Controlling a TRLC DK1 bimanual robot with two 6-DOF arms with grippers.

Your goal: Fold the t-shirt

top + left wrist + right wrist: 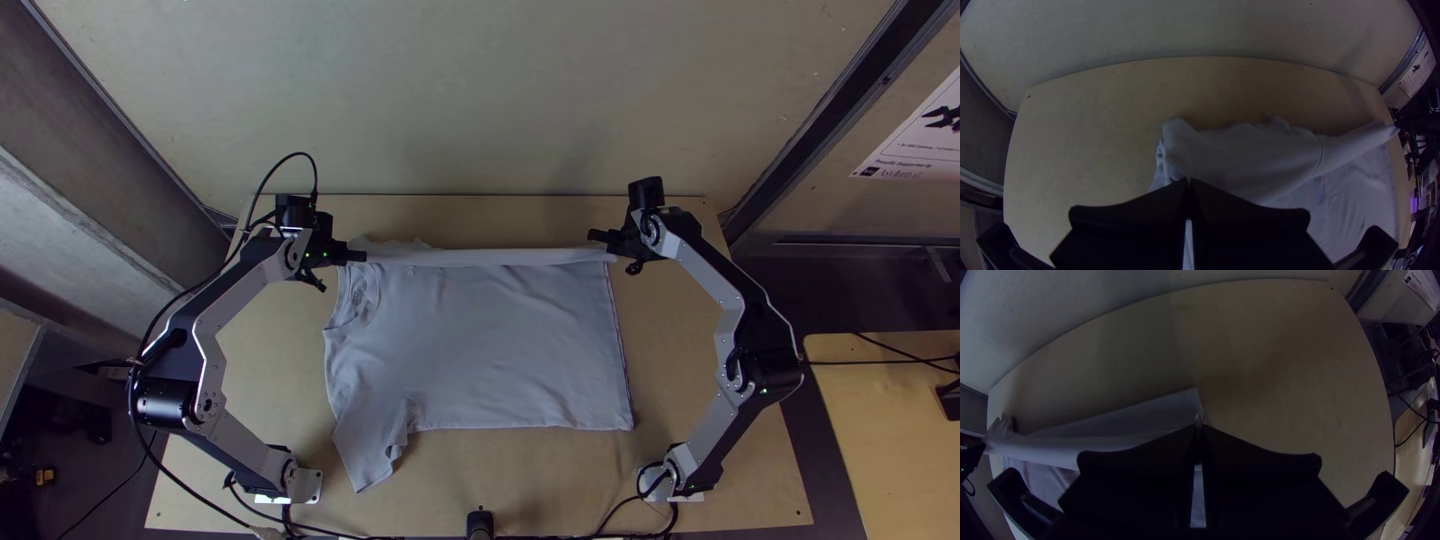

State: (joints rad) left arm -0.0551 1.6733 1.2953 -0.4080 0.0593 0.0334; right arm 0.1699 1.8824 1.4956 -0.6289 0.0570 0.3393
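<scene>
Pale grey cloth t-shirt (pixel 500 340) lies on the light wooden worktop (pixel 725 215), its far side pinched in the black left gripper's (pixel 358 257) and black right gripper's (pixel 596 237) jaws. Black cables (pixel 325 534) trail along the worktop's near edge.

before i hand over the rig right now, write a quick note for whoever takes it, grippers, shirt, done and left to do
Left gripper: shut on the t-shirt, at the collar end of a raised band of cloth near its far side.
Right gripper: shut on the same band's hem end.
Shirt: body spread on the table, collar toward the left arm, hem toward the right.
Done: both ends gripped, band drawn out between them.
Left: no finished fold yet; near sleeve sticks out toward the near edge. Probably bring the band over the body next.
</scene>
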